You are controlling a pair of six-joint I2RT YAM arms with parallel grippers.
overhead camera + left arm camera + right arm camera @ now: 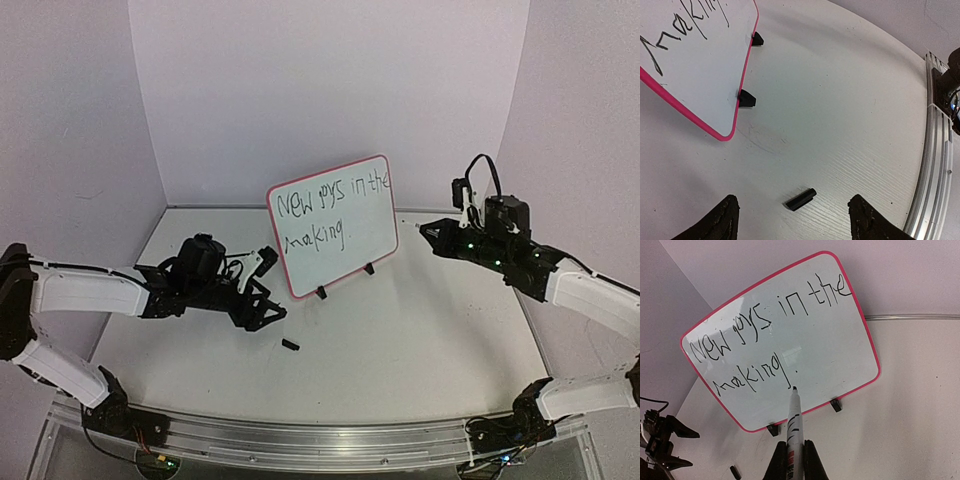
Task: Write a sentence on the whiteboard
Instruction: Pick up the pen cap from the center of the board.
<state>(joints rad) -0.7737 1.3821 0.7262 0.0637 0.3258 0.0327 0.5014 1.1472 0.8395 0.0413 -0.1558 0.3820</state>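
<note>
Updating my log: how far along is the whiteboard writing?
Done: the sentence, two rows ending in a dot, is on the whiteboard. In hand: the shut right tool holds the uncapped marker, tip apparently off the board. Left: probably recapping; the cap lies on the table by the open left tool.
</note>
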